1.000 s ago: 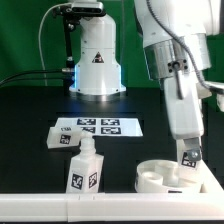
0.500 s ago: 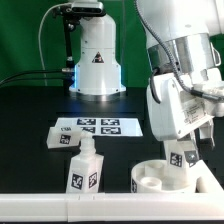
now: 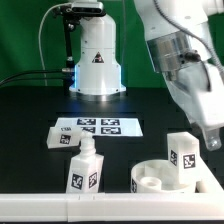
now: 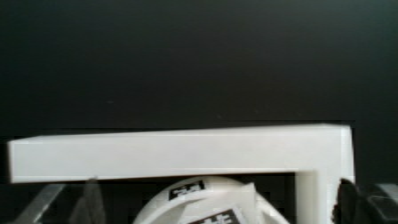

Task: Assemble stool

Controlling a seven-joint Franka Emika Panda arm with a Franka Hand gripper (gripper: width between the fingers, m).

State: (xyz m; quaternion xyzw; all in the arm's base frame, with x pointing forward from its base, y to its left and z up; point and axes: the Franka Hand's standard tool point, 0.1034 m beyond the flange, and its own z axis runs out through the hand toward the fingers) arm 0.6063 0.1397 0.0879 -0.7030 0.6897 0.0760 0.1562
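The round white seat (image 3: 150, 180) lies at the front on the exterior view's right. One white tagged leg (image 3: 182, 157) stands upright in it, free of my fingers. My gripper (image 3: 212, 139) hangs just to the exterior view's right of that leg, near the frame edge. In the wrist view the tagged leg (image 4: 210, 200) shows between my blurred fingers (image 4: 68, 203), with a gap on each side, so the gripper (image 4: 210, 216) is open. A second leg (image 3: 85, 170) stands upright at the front left. A third white part (image 3: 62, 138) lies beside the marker board.
The marker board (image 3: 103, 126) lies mid-table. A long white corner rail (image 3: 60, 197) runs along the front edge and crosses the wrist view (image 4: 178, 152). The arm's white base (image 3: 97, 62) stands at the back.
My gripper was down around the leg on the seat and twisted with it. It has now let go and swung up and to the exterior view's right, leaving the leg standing.
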